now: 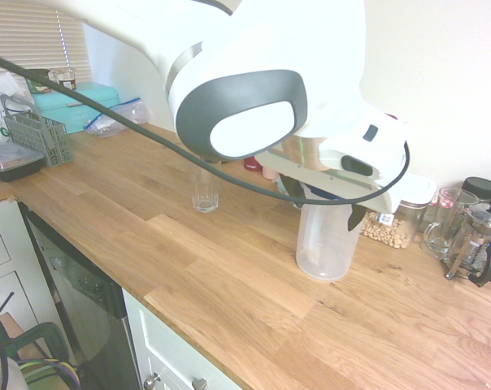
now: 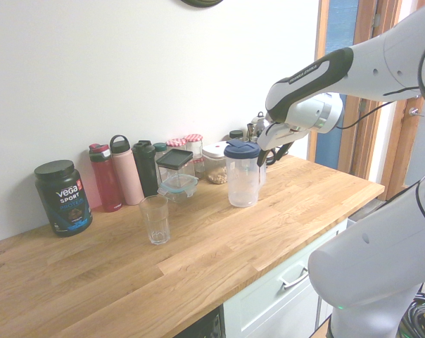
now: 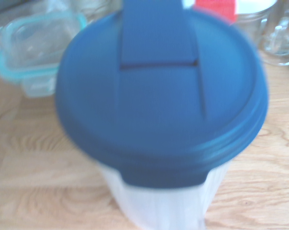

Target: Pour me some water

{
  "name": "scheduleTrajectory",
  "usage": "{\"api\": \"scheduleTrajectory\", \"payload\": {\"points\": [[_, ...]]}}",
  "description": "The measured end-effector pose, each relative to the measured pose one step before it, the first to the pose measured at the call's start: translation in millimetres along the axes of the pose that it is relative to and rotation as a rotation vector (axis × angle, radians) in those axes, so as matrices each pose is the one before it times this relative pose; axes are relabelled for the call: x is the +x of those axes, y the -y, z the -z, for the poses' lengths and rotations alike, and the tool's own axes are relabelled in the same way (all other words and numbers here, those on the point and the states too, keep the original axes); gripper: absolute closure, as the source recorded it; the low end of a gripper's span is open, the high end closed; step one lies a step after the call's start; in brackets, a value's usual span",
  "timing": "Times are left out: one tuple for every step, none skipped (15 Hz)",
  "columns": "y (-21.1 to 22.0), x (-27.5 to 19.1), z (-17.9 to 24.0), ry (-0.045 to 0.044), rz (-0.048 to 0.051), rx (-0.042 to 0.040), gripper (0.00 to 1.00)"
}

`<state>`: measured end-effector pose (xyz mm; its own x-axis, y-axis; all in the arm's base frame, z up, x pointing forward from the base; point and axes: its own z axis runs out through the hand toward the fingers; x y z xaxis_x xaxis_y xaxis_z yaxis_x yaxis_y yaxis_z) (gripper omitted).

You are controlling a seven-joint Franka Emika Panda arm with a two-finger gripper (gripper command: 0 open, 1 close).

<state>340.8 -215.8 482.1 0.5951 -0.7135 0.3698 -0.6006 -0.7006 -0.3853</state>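
Note:
A clear plastic pitcher (image 1: 325, 244) (image 2: 242, 183) with a blue lid (image 3: 159, 96) stands upright on the wooden counter (image 1: 229, 276). An empty drinking glass (image 1: 205, 191) (image 2: 155, 220) stands apart from it, further along the counter. My gripper (image 1: 325, 203) (image 2: 272, 151) is at the pitcher's top. It is open, with one dark finger showing on each side of the pitcher's upper part in the first exterior view. Whether the fingers touch the pitcher I cannot tell. The wrist view looks down on the lid from close by.
Behind the pitcher, against the wall, stand bottles (image 2: 126, 172), a black tub (image 2: 63, 197), a teal-rimmed box (image 2: 179, 186) and jars (image 2: 214, 162). A French press (image 1: 477, 244) and a nut jar (image 1: 396, 219) stand beside it. A grey rack (image 1: 38, 134) sits at the far end.

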Motion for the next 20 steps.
{"api": "scheduleTrajectory", "payload": {"points": [[0.46,-1.23,-1.24,0.00253,0.01345,0.00518,0.0],[3.31,-1.33,-3.2,0.00434,0.01208,0.00961,0.0],[5.22,-1.34,-4.98,0.00338,0.01017,0.00839,0.0],[5.44,-1.19,-5.52,0.0008,0.01027,0.0065,0.0],[4.17,-0.17,-6.23,-0.00662,0.00738,0.00174,0.0],[3.39,0.08,-6.58,-0.00801,0.00563,-0.00042,1.0],[2.79,0.39,-6.42,-0.00874,0.0035,-0.00153,1.0],[1.02,0.3,-5.68,-0.00544,0.00292,-0.00512,1.0],[-0.94,0.36,-3.59,-0.00237,-0.00062,-0.00549,1.0],[-0.84,-0.06,-2.1,0.00165,-0.00028,-0.0032,1.0],[-1.32,0.31,-0.2,0.00011,-0.00005,-0.00087,1.0],[-1.29,0.44,0.26,-0.00114,-0.00005,-0.00039,1.0],[-1.38,0.59,0.34,-0.00231,-0.00064,-0.00009,1.0],[-2.02,0.79,0.28,-0.00269,-0.00052,-0.00031,1.0],[-0.36,0.38,-0.22,-0.00296,-0.00016,-0.00068,1.0],[-0.01,0.1,-0.36,-0.00107,0.00013,-0.00051,1.0],[0.08,0.02,-0.71,-0.00068,0.00041,-0.00086,1.0],[-0.19,-0.14,-1.21,0.0012,-0.00002,-0.00166,1.0],[-0.16,-0.24,-1.21,0.00199,0.00009,-0.00156,1.0],[0.39,-0.38,-1.29,0.00206,0.00135,-0.00124,1.0]]}}
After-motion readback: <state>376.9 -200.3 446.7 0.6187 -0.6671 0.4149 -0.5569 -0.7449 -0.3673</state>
